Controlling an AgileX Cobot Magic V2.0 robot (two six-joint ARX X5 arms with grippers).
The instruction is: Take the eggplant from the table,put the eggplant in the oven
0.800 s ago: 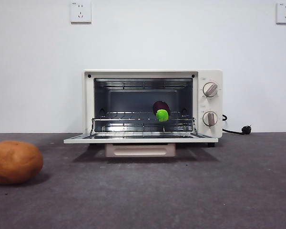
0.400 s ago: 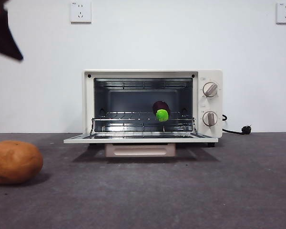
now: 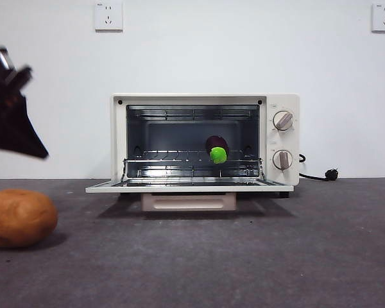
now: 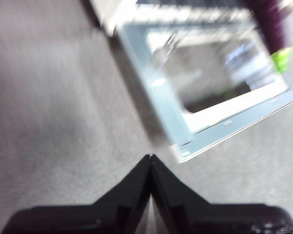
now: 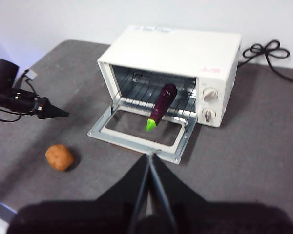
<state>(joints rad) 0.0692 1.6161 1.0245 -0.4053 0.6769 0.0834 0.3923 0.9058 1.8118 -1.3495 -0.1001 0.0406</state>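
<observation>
The left gripper has its two black jaws pressed together to a point and holds nothing; it hangs above the dark grey table, left of the oven's lowered door, and its wrist view is blurred. In the front view this left gripper shows as a dark wedge at the left edge, above the table and clear of everything. From the right wrist view it points toward the oven from the left side, with its cable trailing behind. The right gripper is also closed to a point with nothing in it, held high and nearer than the oven, looking down on the whole scene. The eggplant lies on the wire rack inside the cream-white oven, right of the rack's middle, its bright green cap toward the open front and its dark purple body pointing to the back. The door is folded down flat, with the beige handle showing beneath it. Two round knobs sit one above the other on the oven's right panel; the small print beside them is too fine to read. A round orange-brown lump rests on the table at the near left, well apart from the oven. A black cord and plug lie on the table right of the oven. Two white wall sockets are high on the far wall.
</observation>
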